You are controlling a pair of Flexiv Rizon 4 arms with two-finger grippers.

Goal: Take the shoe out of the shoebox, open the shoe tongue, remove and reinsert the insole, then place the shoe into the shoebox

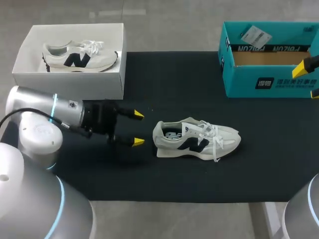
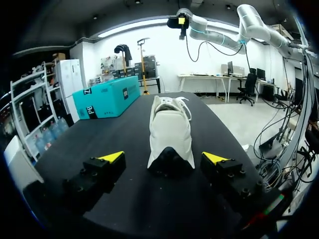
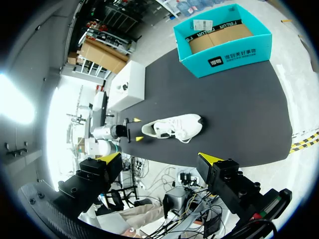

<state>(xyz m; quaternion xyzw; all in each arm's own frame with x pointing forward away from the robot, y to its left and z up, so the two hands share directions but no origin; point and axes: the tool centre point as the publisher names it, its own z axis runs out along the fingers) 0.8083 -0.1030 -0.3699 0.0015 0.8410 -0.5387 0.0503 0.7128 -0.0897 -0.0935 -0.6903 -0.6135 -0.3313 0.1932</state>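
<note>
— Just ahead of the left claw [image 1: 138, 128], where does the shoe [image 1: 197, 139] lie?
— On its sole on the dark surface [image 1: 174, 84], heel toward that claw and toe pointing away. The claw's yellow fingers stand apart, one to each side of the heel's line and just short of it, gripping nothing.
— What does the step seem to call for?
— Probably pinning the heel so the tongue can be opened. The robot would do well to come in straight and low with its fingers level. That way both meet the heel cup together and the shoe does not swivel. The laces lie loose over the tongue and could snag.
— And the right claw [image 3: 158, 159]?
— High above the surface, spread wide with nothing between its fingers, well apart from the shoe.
— Room to move?
— Plenty around the shoe. The teal shoebox [image 1: 269, 82] stands open-topped beyond the toe and off to one side. A white box [image 1: 75, 84] holding a second shoe [image 1: 79, 57] sits beside the left arm, near the surface's edge.
</note>
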